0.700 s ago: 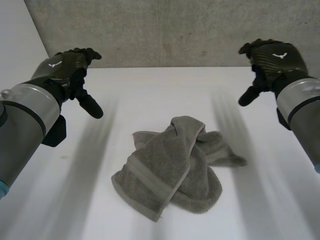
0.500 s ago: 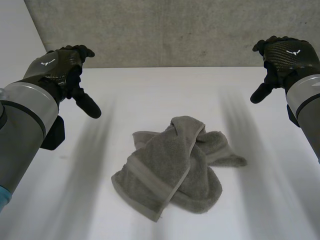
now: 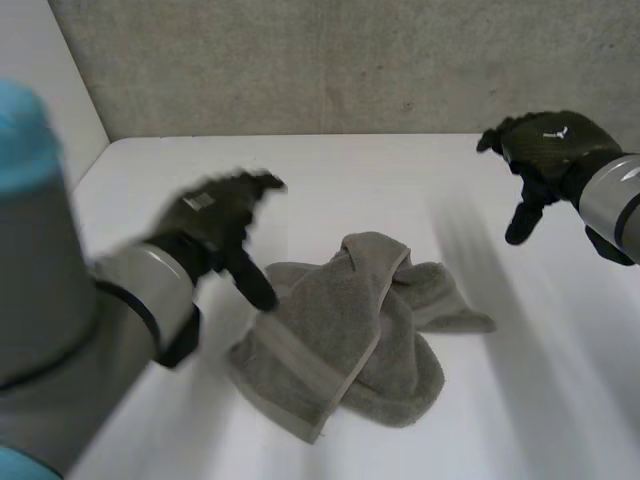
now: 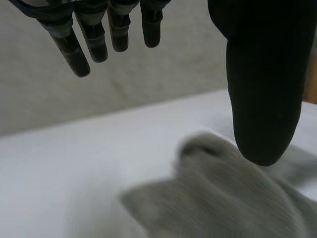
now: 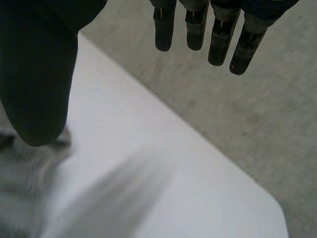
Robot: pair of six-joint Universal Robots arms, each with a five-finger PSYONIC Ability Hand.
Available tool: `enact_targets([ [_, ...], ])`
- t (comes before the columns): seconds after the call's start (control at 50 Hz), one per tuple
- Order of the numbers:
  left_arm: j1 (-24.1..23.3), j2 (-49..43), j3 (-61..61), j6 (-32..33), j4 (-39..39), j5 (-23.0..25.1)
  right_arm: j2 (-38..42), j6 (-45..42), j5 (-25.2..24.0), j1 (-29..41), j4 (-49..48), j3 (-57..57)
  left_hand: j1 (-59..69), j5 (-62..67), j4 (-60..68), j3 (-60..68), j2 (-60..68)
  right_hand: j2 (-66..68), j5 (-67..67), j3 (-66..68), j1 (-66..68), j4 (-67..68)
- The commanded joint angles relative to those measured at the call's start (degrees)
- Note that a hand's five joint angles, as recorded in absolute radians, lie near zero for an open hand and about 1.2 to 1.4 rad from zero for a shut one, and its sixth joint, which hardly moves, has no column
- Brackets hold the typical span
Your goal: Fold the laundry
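The left arm (image 3: 70,330), a grey tube with a light-blue cap, reaches in over the left side of the smooth white table (image 3: 350,165). Its black left hand (image 3: 212,215) is over the surface just left of the cloth. The fingers are straight and spread and the thumb points down, well apart from them, with nothing held. The thumb tip is at the cloth's left edge; whether it touches cannot be told. In the left wrist view the same left hand (image 4: 260,84) shows fingers and thumb wide apart above the cloth.

The grey-green terry towel (image 3: 345,330) lies crumpled in the middle of the table, well in from the far edge and the left edge, with bare surface all round it. Its pile is looped and soft. One flap lies slantwise over the heap, with a flat woven band near its hem on the left side. A thin tail sticks out toward the right. The left wrist view has the towel (image 4: 223,203) under the thumb.

The right hand (image 3: 550,150) is above the right side of the table, well apart from the towel. Its fingers are relaxed, its thumb hangs down, and it holds nothing. In its own wrist view the right hand (image 5: 39,69) has straight fingers set well away from the thumb. The towel (image 5: 17,168) lies beside the thumb, with open white surface running to the table's far edge. A rough grey concrete wall (image 3: 350,60) stands along that far edge.
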Motion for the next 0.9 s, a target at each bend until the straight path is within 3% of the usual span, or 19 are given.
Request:
enact_targets([
  [0.02, -6.5, -9.4, -3.1, -6.8, 1.1, 2.5, 1.6, -4.3, -1.7, -2.2, 5.6, -2.1, 2.5, 1.6, 2.6, 2.5, 2.5, -3.3, -3.3, -2.3, -2.3, -3.5],
  [0.2, -9.7, -16.1, -3.3, -9.9, 5.7, 1.1, 2.0, -4.4, -2.1, -2.6, 5.2, -1.3, 2.7, 1.8, 2.8, 2.7, 2.7, -3.3, -3.3, -2.3, -2.3, -3.5],
  [0.36, -10.6, -21.9, -2.6, -8.9, 12.4, -5.3, 3.9, -4.6, -2.0, -2.2, 3.9, 0.0, 3.9, 2.9, 3.9, 3.9, 3.8, -3.3, -3.3, -2.3, -2.3, -3.5],
  [0.58, -5.4, -23.7, -2.2, -7.1, 13.1, -5.4, 7.2, -4.7, -1.8, -1.8, 2.9, 0.8, 4.0, 3.1, 4.1, 4.0, 4.0, -3.3, -3.3, -2.3, -2.3, -3.5],
  [0.68, -4.1, -24.7, -2.4, -4.0, 14.7, -5.6, 9.7, -4.4, -1.8, 0.2, 0.6, 1.3, 14.3, 13.4, 14.4, 14.3, 14.3, -3.3, -3.3, -2.3, -2.3, -3.5],
  [0.78, -2.6, -25.0, -4.3, -3.3, 18.6, -5.6, 12.9, -4.2, -2.2, 1.0, -3.4, 1.3, 52.9, 52.0, 53.0, 52.9, 52.9, -3.3, -3.3, -2.3, -2.3, -3.5],
  [0.9, -2.4, -21.9, -5.4, -3.2, 19.5, -6.0, 17.8, -3.8, -5.2, 2.2, -9.3, -0.4, 66.1, 65.2, 66.2, 66.1, 66.1, -3.3, -3.3, -2.3, -2.3, -3.5],
])
